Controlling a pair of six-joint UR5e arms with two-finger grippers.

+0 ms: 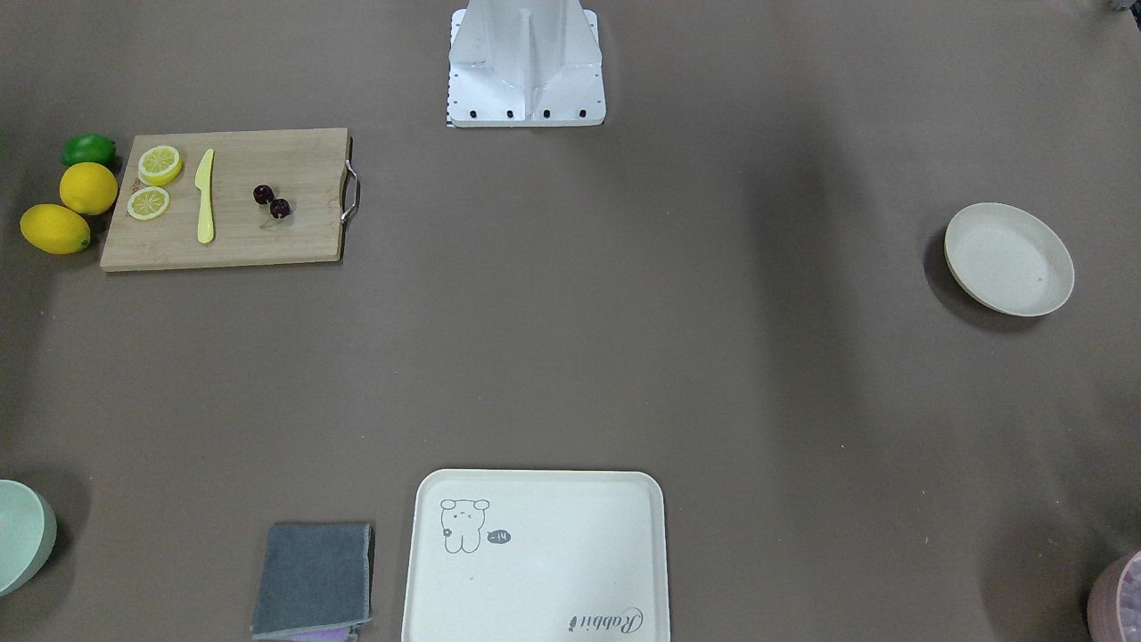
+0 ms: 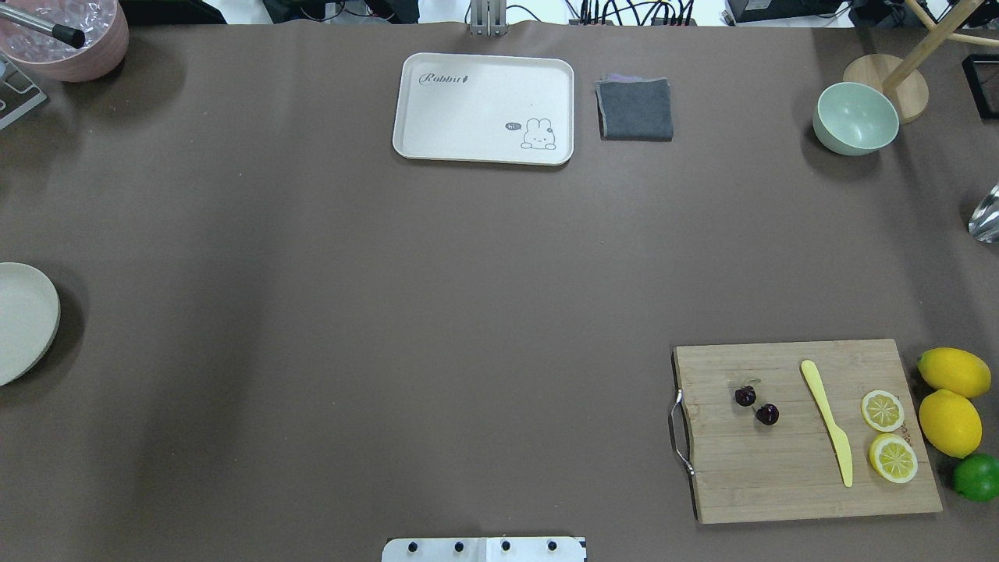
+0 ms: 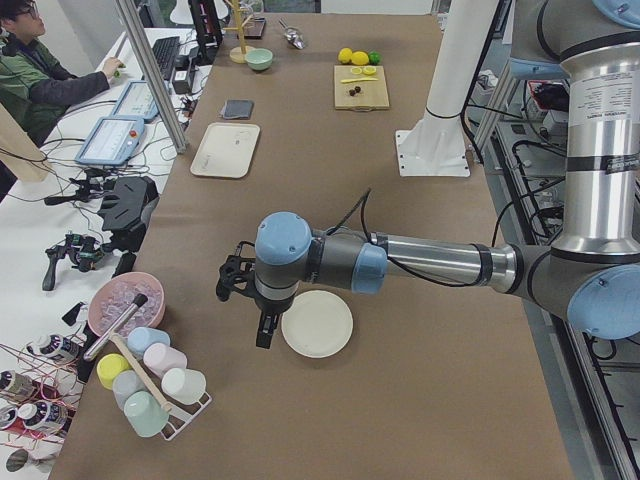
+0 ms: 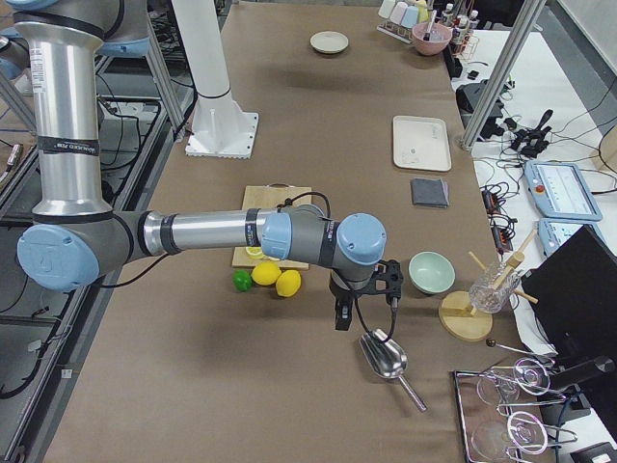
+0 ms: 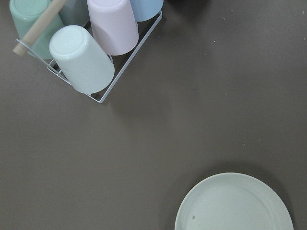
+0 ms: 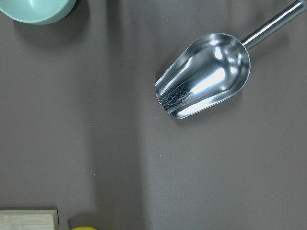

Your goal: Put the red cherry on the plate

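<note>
- The red cherry (image 2: 755, 406) is lying on the wooden cutting board (image 2: 780, 476), on the right side of the tabletop (image 2: 390, 312) and near my base. Its two dark fruits are sitting just beside each other, between the board's metal handle (image 2: 677, 433) and a yellow knife (image 2: 827, 421).
- Two lemon slices (image 2: 883, 410) are lying on the board to the right of the knife. Two whole lemons (image 2: 950, 422) and a lime (image 2: 977, 477) are resting on the tabletop just past the board's right edge.
- The plate (image 2: 23, 320) is sitting at the left edge of the tabletop with nothing on it, well apart from the red cherry.
- My left pincer (image 3: 263, 328) is hanging above the tabletop just beside the plate. Its wrist camera is looking down on part of the plate and on a wire rack of upturned cups (image 5: 96, 48). I cannot tell whether the fingers are spread or pressed together.
- My right pincer (image 4: 340, 313) is hovering at the right end of the tabletop, beyond the lemons and above a metal scoop (image 6: 206, 76). Whether it is spread or pressed together, I cannot tell.
- A cream tray (image 2: 484, 109) and a grey cloth (image 2: 635, 109) are lying side by side at the far edge, and a pale green bowl (image 2: 855, 117) is standing at the far right.
</note>
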